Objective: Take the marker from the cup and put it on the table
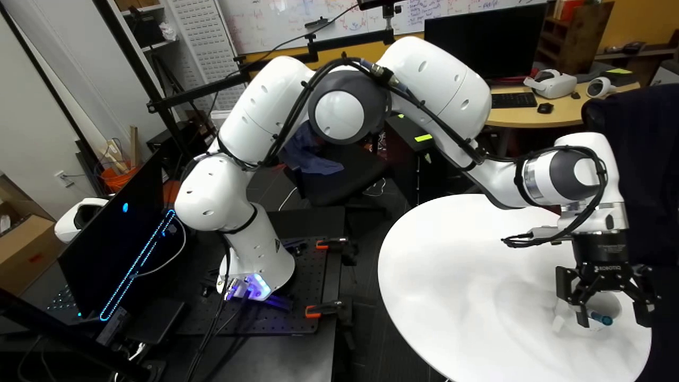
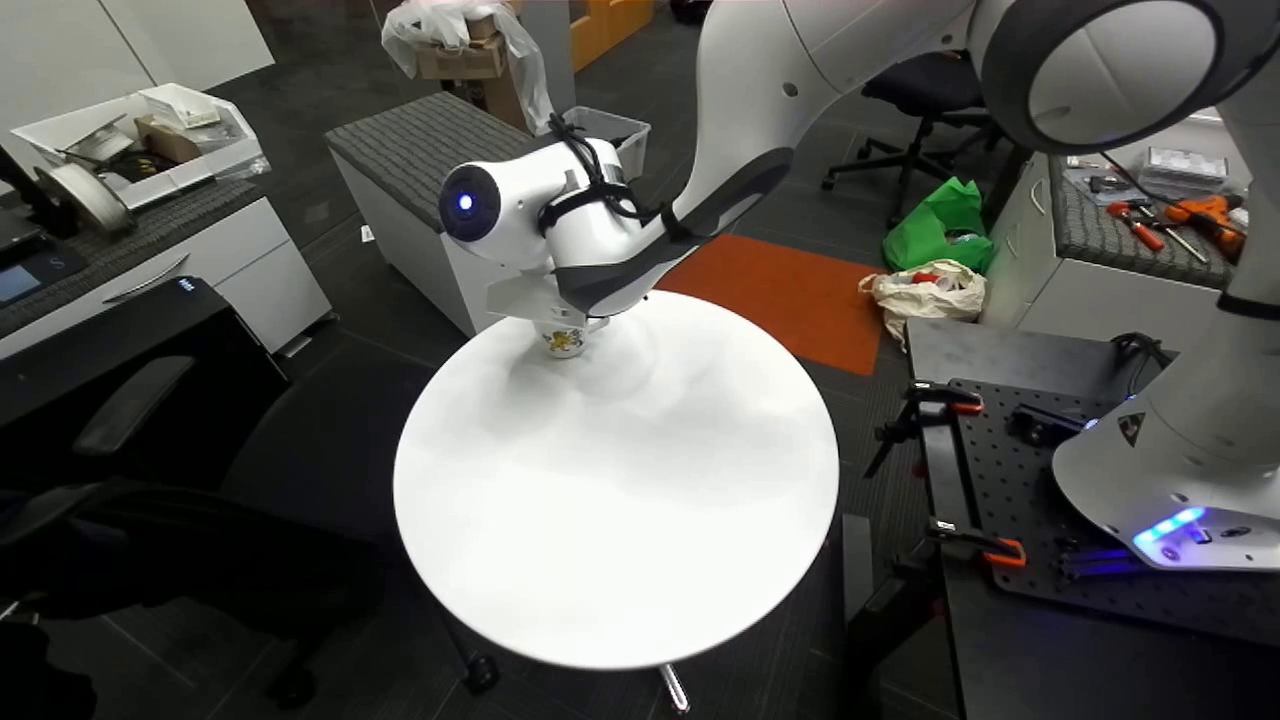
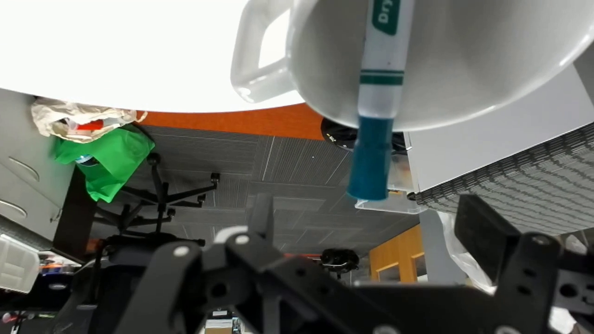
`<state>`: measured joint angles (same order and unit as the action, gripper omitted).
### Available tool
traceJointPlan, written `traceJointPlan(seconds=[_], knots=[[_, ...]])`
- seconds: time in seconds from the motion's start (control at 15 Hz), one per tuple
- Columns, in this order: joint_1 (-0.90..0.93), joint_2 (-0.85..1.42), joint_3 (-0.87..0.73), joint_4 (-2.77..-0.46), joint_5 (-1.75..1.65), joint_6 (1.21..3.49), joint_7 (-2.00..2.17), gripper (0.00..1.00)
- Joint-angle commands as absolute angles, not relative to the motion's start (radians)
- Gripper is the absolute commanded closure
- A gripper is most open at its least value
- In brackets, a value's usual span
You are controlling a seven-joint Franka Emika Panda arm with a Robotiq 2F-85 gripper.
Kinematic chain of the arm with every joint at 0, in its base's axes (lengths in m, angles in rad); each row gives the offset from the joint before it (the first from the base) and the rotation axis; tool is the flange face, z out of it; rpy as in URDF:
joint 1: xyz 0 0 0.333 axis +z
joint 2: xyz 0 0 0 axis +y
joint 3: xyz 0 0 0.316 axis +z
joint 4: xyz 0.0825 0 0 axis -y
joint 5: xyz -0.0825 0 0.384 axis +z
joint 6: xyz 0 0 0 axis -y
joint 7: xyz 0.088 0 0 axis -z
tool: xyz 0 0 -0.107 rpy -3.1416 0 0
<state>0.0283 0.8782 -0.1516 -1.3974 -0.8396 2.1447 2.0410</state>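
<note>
Two jaws stood wide apart near the mouth of the cup point(image 3: 464, 69), pinching nothing; the marker point(image 3: 381, 99) leaned inside it, its teal cap point(image 3: 371, 157) jutting clear. From my distant seat I saw that cap, in the wrist view, pointing about midway between the fingertips point(image 3: 485, 236), so I judged the sideways aim fair. What the grasp called for, to my mind, was a slow descent of the gripper point(image 1: 612, 321), a close beneath the cap lest it pop off, then a lift along the marker's lean without dragging the cup. I couldn't fairly tell whether the cap sat level with the fingertips or below. The marker's lower end was cut off in the wrist view, and in an exterior view the arm point(image 2: 760, 90) hid much of the cup on the table point(image 2: 620, 500), leaving a patterned patch point(image 2: 565, 342).
</note>
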Motion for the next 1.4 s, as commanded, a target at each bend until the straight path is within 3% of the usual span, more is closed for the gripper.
traceJointPlan(seconds=[0.0,0.6,0.87,0.93,1.07,1.2,1.27,1.33], knots=[[0.045,0.913,-0.169,-1.336,-0.803,2.105,1.989,0.0],[0.048,0.939,-0.172,-1.301,-0.747,2.107,1.905,0.0],[0.051,0.948,-0.176,-1.29,-0.718,2.107,1.874,0.1],[0.051,0.951,-0.177,-1.285,-0.712,2.107,1.864,0.09],[0.054,0.957,-0.181,-1.28,-0.702,2.106,1.861,0.17],[0.057,0.961,-0.186,-1.276,-0.693,2.109,1.856,0.41],[0.058,0.963,-0.188,-1.274,-0.687,2.109,1.855,0.42],[0.06,0.964,-0.191,-1.272,-0.683,2.109,1.856,0.49]])
